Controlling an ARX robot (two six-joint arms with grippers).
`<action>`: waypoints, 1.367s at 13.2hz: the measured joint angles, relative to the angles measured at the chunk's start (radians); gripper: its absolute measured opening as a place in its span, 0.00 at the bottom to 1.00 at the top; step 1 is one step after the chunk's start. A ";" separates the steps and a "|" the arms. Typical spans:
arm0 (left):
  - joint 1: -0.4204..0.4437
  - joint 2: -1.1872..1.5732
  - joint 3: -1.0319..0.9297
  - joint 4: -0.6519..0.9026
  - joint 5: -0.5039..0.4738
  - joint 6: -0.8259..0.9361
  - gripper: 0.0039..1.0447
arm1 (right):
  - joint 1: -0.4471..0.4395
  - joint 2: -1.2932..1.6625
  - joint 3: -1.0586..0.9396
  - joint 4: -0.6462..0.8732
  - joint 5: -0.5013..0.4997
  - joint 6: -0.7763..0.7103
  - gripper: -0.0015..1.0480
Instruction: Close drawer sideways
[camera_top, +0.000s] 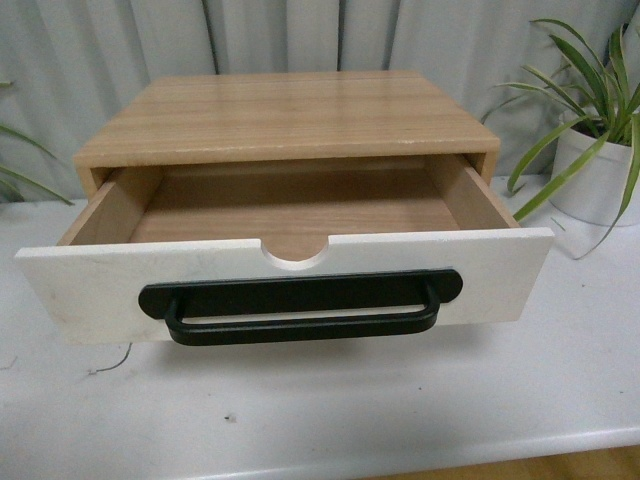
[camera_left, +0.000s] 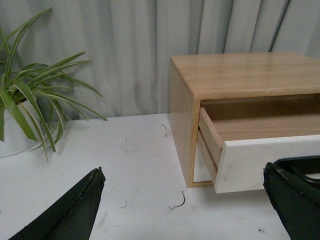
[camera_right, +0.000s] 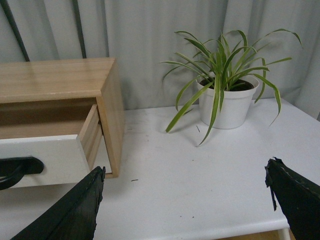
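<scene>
The left gripper is spread wide with nothing between its fingers, and the right gripper is just as wide and just as empty. Both hang low over the white table, probably so that either can come in flat against a surface rather than clamp anything. Neither arm shows in the front view. In the left wrist view the near corner of the drawer stands close beyond one finger. In the right wrist view its other end lies beyond one finger and off to the side, so the drawer sits between the two grippers and slightly ahead of them, touched by neither. In the front view it fills the middle of the frame, drawn well out of the wooden cabinet. Its light wood inside is bare, and the white front with its black bar handle and half-round notch faces the camera. That broad front looks like the natural face to push on. A potted plant stands at the right edge of the frame, well clear of the drawer's path.
</scene>
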 joint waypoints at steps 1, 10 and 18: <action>0.000 0.000 0.000 0.000 0.000 0.000 0.94 | 0.000 0.000 0.000 0.000 0.000 0.000 0.94; -0.269 0.666 0.124 0.095 0.286 0.570 0.94 | 0.408 0.963 0.326 0.001 0.038 -0.317 0.94; -0.282 1.379 0.311 0.600 0.185 0.830 0.94 | 0.449 1.616 0.713 0.136 -0.026 -0.711 0.94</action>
